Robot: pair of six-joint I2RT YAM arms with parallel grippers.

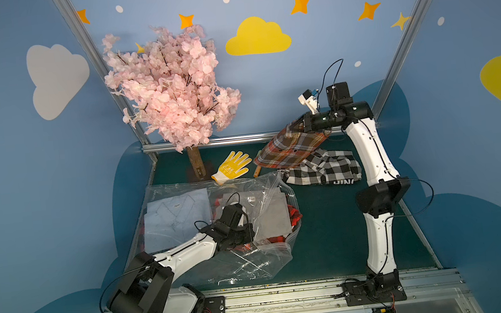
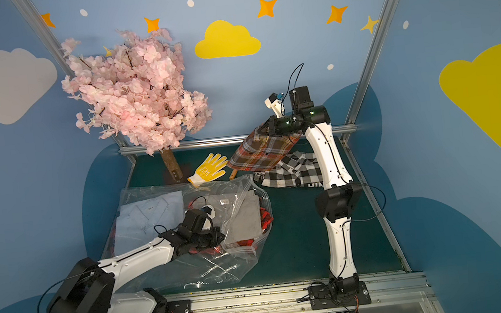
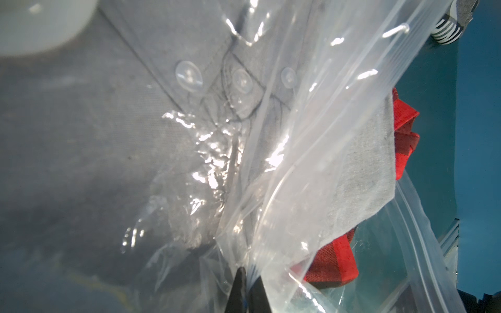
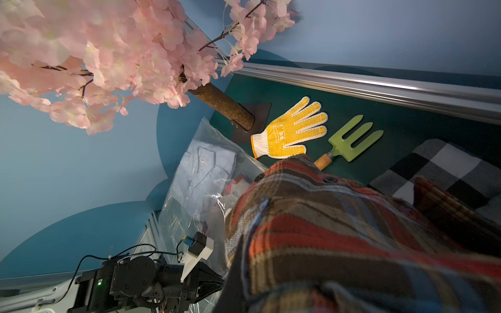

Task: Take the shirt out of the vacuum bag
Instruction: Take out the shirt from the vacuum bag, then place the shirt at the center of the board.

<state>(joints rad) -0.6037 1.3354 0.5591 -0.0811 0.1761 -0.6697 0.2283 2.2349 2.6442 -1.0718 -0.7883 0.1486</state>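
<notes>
walls: blue (image 1: 329,69), painted white and yellow clouds (image 1: 257,37), orange stars (image 1: 300,3)
floor: dark green mat (image 1: 324,235)
frame: aluminium posts (image 1: 407,36), rail (image 1: 241,139) along back edge
decor: pink blossom tree (image 1: 172,86), back left corner

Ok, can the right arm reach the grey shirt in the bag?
Probably not yet: the right gripper is shut on the brown plaid shirt. Once emptied, the path looks free; the grey shirt lies at the open mouth of the vacuum bag.
</notes>
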